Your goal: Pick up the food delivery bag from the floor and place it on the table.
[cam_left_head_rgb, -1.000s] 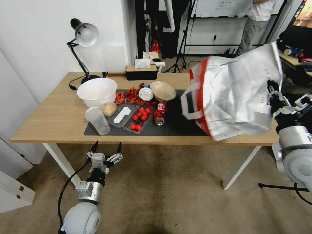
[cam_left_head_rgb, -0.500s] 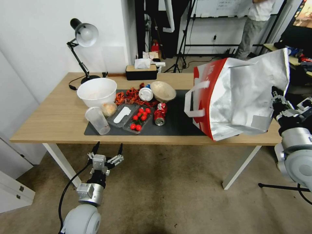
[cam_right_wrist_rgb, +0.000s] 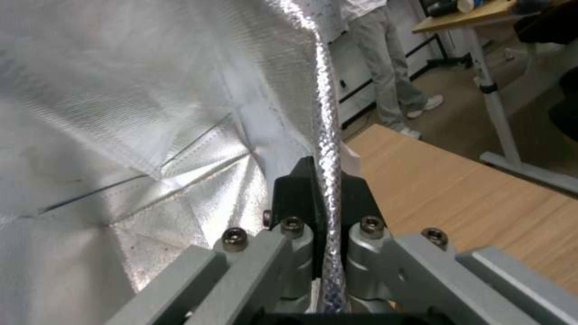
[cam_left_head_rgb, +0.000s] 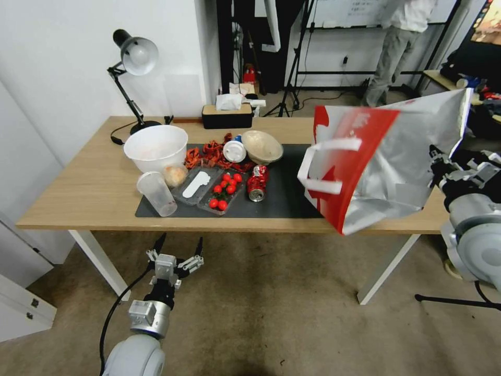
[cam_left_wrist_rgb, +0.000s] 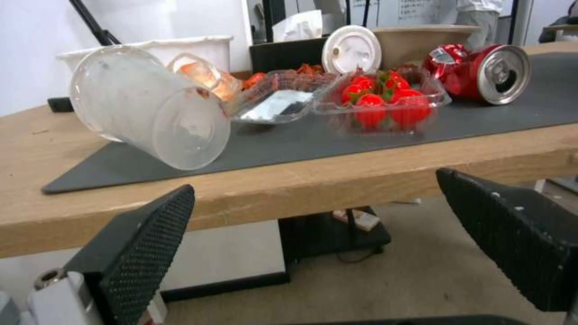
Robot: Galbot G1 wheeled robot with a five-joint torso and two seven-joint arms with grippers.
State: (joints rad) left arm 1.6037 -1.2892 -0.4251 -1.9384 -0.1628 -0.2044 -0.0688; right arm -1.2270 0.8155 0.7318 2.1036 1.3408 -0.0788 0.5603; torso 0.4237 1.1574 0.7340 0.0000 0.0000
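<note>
Food delivery bag (cam_left_head_rgb: pixel 386 162): off the floor (cam_left_head_rgb: pixel 271 308), tilted over the right end of the table (cam_left_head_rgb: pixel 78 193), hanging leftward from the right gripper (cam_left_head_rgb: pixel 438 167), red side and white loop handle farthest from it.
Right gripper (cam_right_wrist_rgb: pixel 322 203): clamped on the bag's foil rim, one pad each side of the fold.
Left gripper (cam_left_head_rgb: pixel 177 248): idle, spread wide, low before the table's front edge; table edge just ahead between its pads (cam_left_wrist_rgb: pixel 144 239).
Just changed: a second ago the bag faced the camera mostly as silver lining; now it has swung so the red panel shows and its base dips past the front edge. I judge the lift done and the set-down pending.
Counts: one bag, one loop handle, one crushed red can (cam_left_head_rgb: pixel 257 184), one tipped clear cup (cam_left_head_rgb: pixel 155 193), one white bowl (cam_left_head_rgb: pixel 155 146), one tan bowl (cam_left_head_rgb: pixel 262 146), one desk lamp (cam_left_head_rgb: pixel 133 62).
</note>
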